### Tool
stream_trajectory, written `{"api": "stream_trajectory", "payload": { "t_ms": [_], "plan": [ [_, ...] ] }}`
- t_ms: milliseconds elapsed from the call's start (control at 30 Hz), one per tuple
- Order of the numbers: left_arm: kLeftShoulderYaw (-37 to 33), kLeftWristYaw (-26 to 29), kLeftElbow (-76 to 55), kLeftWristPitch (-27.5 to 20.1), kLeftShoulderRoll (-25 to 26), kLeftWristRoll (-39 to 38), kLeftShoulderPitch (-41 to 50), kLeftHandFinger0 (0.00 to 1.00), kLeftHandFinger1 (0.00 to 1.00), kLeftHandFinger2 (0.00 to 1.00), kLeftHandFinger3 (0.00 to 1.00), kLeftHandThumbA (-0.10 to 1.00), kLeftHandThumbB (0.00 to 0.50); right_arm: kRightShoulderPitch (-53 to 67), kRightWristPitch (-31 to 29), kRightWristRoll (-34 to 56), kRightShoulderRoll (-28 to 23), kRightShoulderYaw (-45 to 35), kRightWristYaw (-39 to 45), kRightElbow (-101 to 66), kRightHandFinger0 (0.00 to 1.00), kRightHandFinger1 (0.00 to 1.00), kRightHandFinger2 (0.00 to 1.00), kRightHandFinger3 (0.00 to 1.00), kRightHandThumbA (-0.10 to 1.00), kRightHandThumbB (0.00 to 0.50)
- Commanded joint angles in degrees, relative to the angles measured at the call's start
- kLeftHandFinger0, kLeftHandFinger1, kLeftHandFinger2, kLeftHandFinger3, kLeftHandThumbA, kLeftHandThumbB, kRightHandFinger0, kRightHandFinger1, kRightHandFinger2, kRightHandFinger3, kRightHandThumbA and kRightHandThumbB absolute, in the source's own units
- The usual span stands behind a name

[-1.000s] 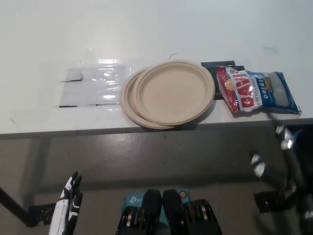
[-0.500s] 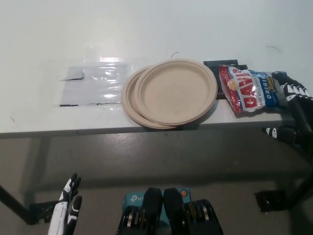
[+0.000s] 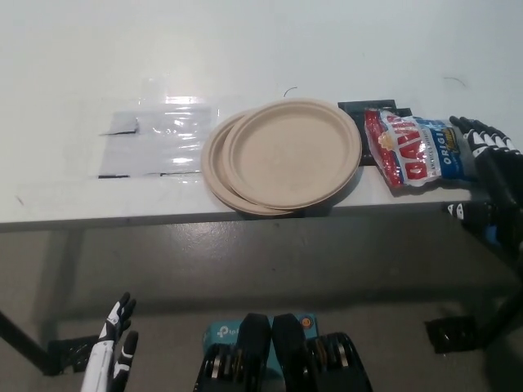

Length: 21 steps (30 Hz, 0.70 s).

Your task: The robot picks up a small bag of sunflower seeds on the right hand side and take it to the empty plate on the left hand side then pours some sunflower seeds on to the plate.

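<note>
A red, white and blue bag of sunflower seeds (image 3: 413, 150) lies flat on the white table (image 3: 245, 57), right of two stacked tan paper plates (image 3: 286, 153). My black right hand (image 3: 488, 163) is at the bag's right end, fingers spread over its edge, open; whether it touches the bag is unclear. My white left hand (image 3: 114, 353) hangs low at the bottom left, below the table, fingers apart and holding nothing.
A clear plastic sheet (image 3: 155, 139) lies left of the plates. A black square mat (image 3: 369, 110) peeks out behind the bag. The table's front edge (image 3: 163, 219) runs across the middle, with grey floor below it.
My right hand moved level to the bag's right end. The left hand stayed still.
</note>
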Motion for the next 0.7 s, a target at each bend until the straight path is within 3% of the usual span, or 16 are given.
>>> {"api": "stream_trajectory", "payload": {
  "t_ms": [0, 100, 667],
  "plan": [
    [0.1, 0.6, -1.7, -1.3, 0.9, 0.9, 0.6, 1.0, 1.0, 1.0, 1.0, 1.0, 0.088, -3.8, 1.4, 0.6, -1.7, -0.7, 1.0, -1.3, 1.0, 1.0, 1.0, 1.0, 1.0, 0.425],
    [-0.3, 0.5, -2.0, -0.9, 1.2, 2.0, 0.7, 1.0, 1.0, 1.0, 1.0, 1.0, 0.071, -4.5, 2.1, 0.7, -1.7, -0.9, 1.1, -1.2, 1.0, 1.0, 1.0, 1.0, 1.0, 0.389],
    [-1.1, -0.3, -2.3, -0.1, 1.4, 2.2, 1.7, 1.0, 1.0, 1.0, 1.0, 1.0, 0.094, -7.3, 3.2, 0.6, -1.7, 0.3, 2.1, 4.2, 1.0, 1.0, 1.0, 1.0, 1.0, 0.407]
  ]
}}
